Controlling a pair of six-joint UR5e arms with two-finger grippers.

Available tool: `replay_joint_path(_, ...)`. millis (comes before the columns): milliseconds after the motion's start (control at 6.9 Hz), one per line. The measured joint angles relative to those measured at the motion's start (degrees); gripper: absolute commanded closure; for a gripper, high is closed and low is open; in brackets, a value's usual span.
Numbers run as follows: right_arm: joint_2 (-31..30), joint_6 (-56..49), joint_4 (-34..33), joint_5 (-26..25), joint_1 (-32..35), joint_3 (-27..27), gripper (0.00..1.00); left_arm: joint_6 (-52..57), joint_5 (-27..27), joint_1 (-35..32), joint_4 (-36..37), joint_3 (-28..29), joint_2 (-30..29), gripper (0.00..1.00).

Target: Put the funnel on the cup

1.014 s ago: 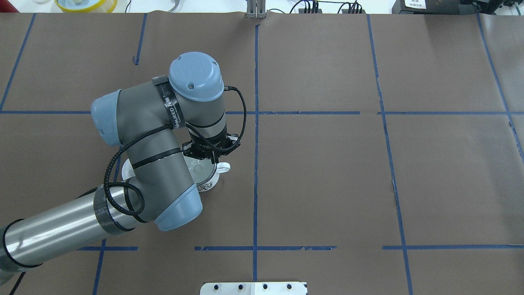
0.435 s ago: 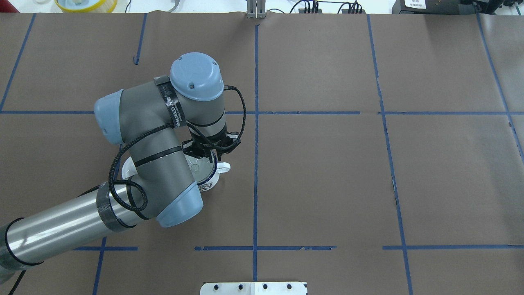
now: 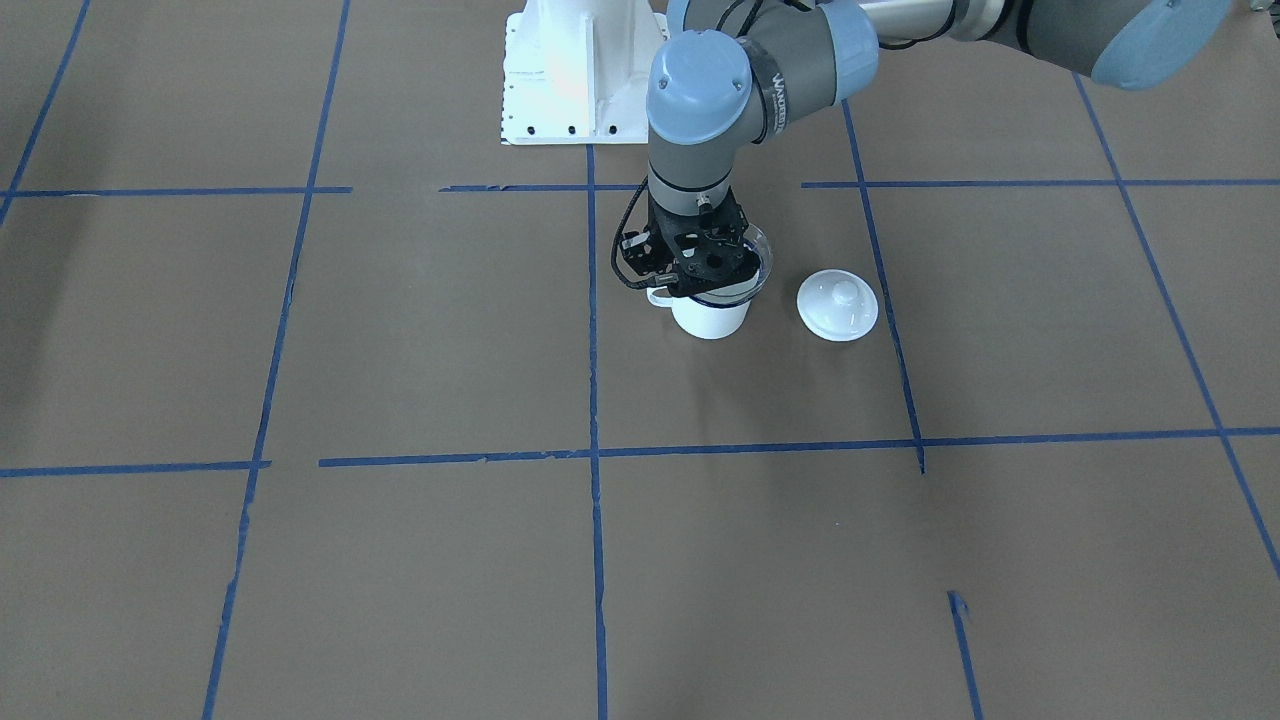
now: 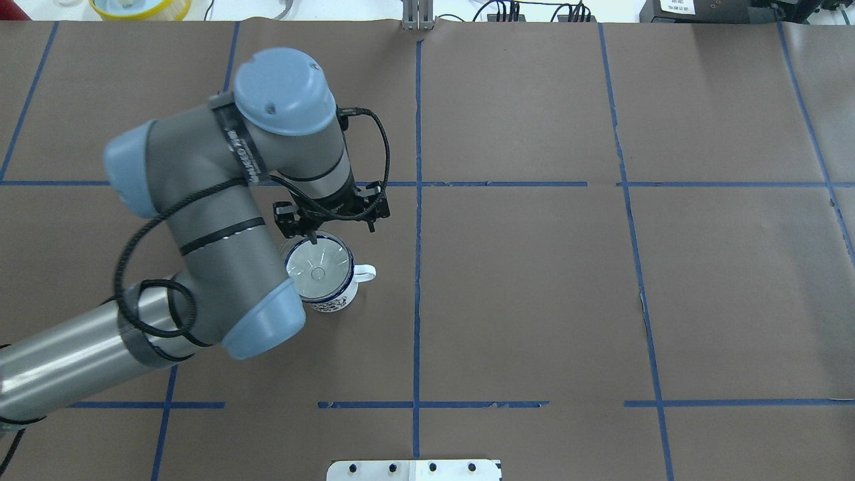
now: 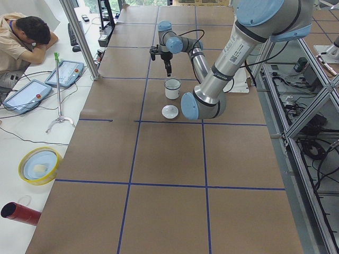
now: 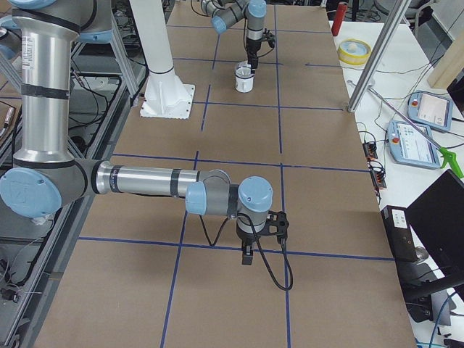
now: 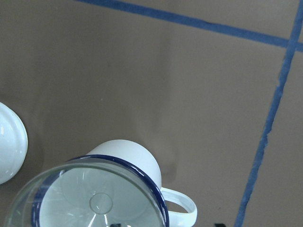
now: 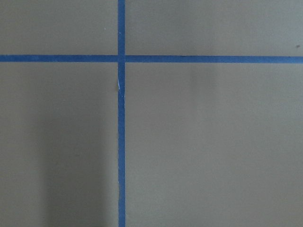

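The clear funnel (image 4: 319,270) sits in the mouth of the white mug (image 4: 336,304) with the dark blue rim, its handle (image 4: 365,272) pointing right. My left gripper (image 4: 325,227) hangs just above the mug's far rim, open and holding nothing. The left wrist view shows the funnel (image 7: 94,198) resting inside the mug's rim (image 7: 128,153), with the fingertips barely showing, wide apart, at the bottom edge. In the front view the gripper (image 3: 697,280) stands in front of the funnel (image 3: 752,268) and mug (image 3: 712,318). My right gripper (image 6: 246,254) shows only in the right side view; it is wide open.
A round white lid with a knob (image 3: 838,305) lies on the table beside the mug, also in the left wrist view (image 7: 7,146). The robot's white base plate (image 3: 585,70) stands behind. Brown paper with blue tape lines covers the table.
My left arm has risen and pulled back toward the table's far side. The funnel, earlier half hidden under the gripper, now shows whole on the mug, free of the fingers.
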Motion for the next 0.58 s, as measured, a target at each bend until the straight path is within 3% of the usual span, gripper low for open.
replay_joint_path(290, 0.0, 0.0, 0.0, 0.0, 0.0, 0.0, 0.0, 11.2, -2.6, -8.1, -0.1, -10.0, 6.5, 0.0)
replay_joint_path(580, 0.0, 0.0, 0.0, 0.0, 0.0, 0.0, 0.0, 33.5, -8.5, -21.3, -0.1, -13.3, 16.1, 0.0)
